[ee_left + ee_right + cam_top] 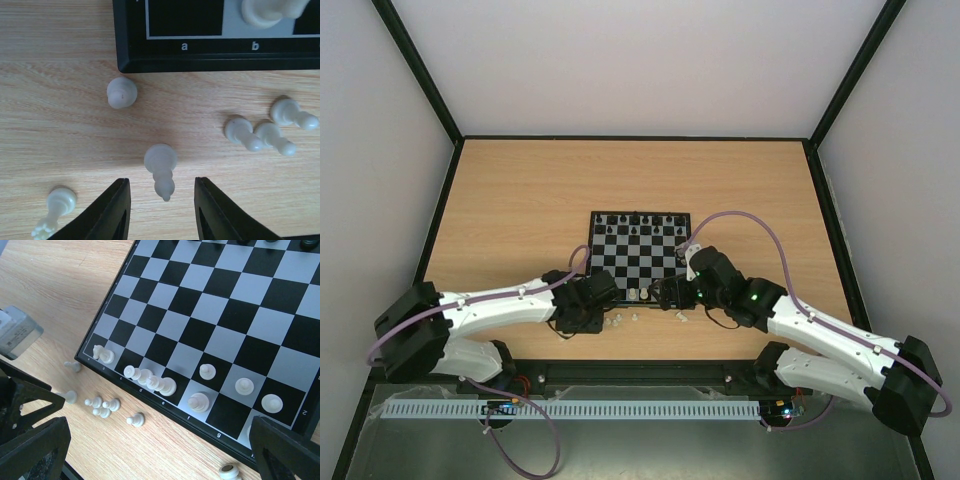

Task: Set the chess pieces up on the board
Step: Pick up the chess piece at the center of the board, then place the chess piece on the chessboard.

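Note:
The board (620,250) lies mid-table, with black chess pieces (635,220) along its far rows and white ones (197,401) on its near rows. Loose white pieces (616,320) rest on the wood before its near edge. In the left wrist view a white bishop (161,169) stands between the fingers of my left gripper (162,192). The jaws are open, with a gap on each side of the bishop. My right gripper (157,425) hangs wide open over the board's near edge (150,390), holding nothing.
Beside the bishop are four upright pawns (272,137) and a crowned piece (57,204). One more pawn (136,419) and a toppled piece (228,471) lie under the right gripper. Black frame rails edge the table (520,200).

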Controlling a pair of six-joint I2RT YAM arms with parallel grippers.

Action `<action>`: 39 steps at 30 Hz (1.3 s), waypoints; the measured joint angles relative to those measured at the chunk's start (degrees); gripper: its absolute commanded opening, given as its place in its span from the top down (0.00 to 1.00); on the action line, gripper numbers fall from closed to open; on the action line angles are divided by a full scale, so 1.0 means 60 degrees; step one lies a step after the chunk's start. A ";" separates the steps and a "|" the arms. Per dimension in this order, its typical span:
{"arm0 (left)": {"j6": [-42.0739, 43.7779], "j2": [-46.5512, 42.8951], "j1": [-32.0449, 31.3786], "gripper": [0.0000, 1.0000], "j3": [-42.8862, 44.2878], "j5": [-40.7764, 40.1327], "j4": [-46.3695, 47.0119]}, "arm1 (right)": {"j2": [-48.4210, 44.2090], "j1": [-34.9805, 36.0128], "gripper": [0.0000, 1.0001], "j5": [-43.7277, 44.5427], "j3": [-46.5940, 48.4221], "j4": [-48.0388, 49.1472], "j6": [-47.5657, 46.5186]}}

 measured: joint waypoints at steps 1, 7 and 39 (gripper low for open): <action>0.0040 0.0131 0.0000 0.63 0.0004 -0.0004 0.0015 | 0.0000 0.0000 0.01 0.0000 -0.0004 0.0000 0.0000; 0.0208 0.0474 0.0000 0.72 0.0015 -0.0007 0.0018 | 0.0000 0.0000 0.01 0.0004 -0.0029 0.0004 0.0000; 0.2546 0.2925 0.0565 0.92 0.3909 -0.0583 -0.1439 | -0.0412 0.0000 0.01 0.0146 -0.0055 0.0000 0.0007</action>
